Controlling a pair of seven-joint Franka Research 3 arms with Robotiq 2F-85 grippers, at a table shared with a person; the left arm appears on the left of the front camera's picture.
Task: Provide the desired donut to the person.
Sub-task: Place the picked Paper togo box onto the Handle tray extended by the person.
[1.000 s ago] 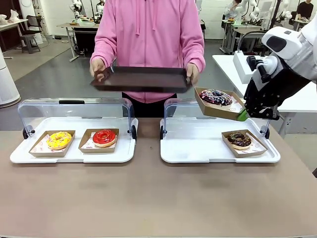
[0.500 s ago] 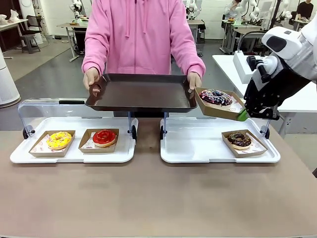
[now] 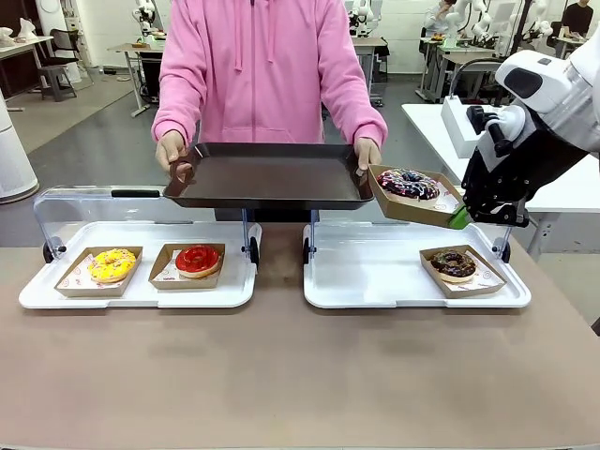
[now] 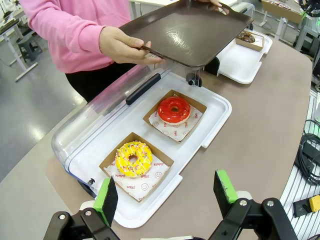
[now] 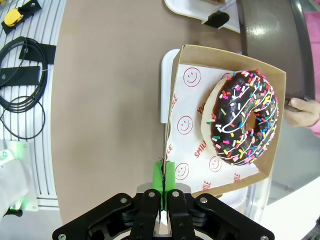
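Right jaws: pinched fully shut on the rim of a cardboard box (image 3: 405,212) carrying the chocolate sprinkle donut (image 3: 408,183). The box is in the air, slightly tilted, above the right white tray (image 3: 375,281). Its far end is just beside the right end of the dark serving tray (image 3: 267,178); can't tell if they touch. The person (image 3: 272,75) holds that tray level with both hands, one hand (image 3: 172,150) at each end, at the far side of the bench (image 3: 281,375).

Left jaws: wide open, green pads (image 4: 106,199) empty, held up short of the left white tray (image 4: 215,107) with the yellow donut (image 4: 133,158) and red donut (image 4: 173,109). A plain chocolate donut (image 3: 454,264) sits boxed on the right white tray.
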